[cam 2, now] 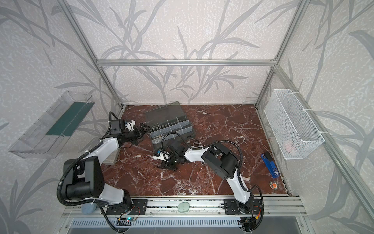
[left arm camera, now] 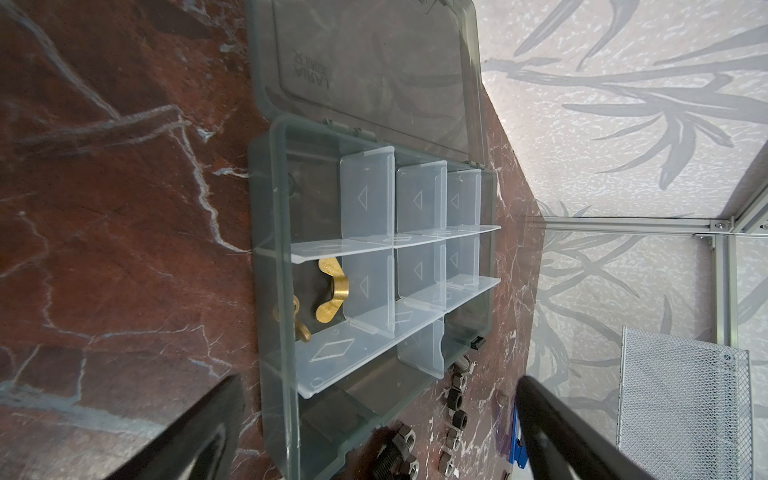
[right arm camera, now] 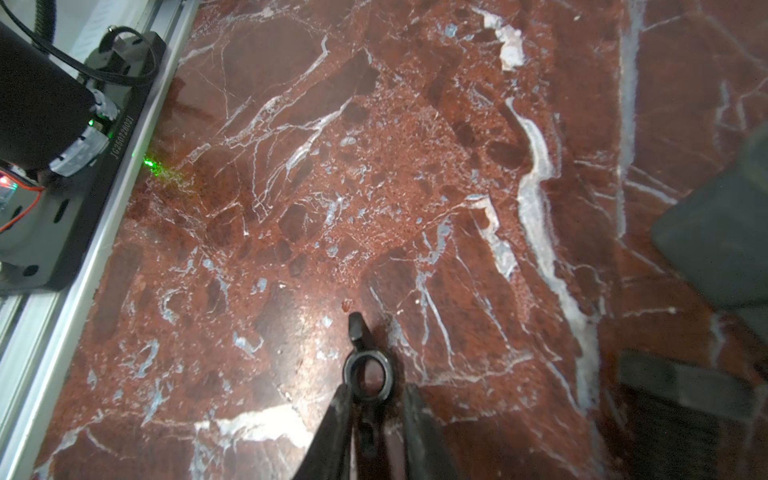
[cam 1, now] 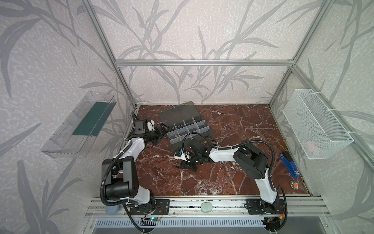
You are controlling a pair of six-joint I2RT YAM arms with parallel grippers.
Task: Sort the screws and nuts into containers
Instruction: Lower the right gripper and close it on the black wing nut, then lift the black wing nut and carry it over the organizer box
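Your right gripper (right arm camera: 377, 390), jaws closing on the black metal wing nut (right arm camera: 368, 374) at the red marble worktop (right arm camera: 291, 166): lift it straight and carry it to a cell of the dark grey plastic organizer case (left arm camera: 272, 199), beside the left gripper (cam 1: 163, 129), jaws released.

The left arm (cam 1: 132, 144) and right arm (cam 1: 222, 154) wear white shells over round black joints. Ribbed black cables (cam 1: 101, 186) run along them. The left hand (cam 1: 164, 129) and right hand (right arm camera: 374, 399) are black.
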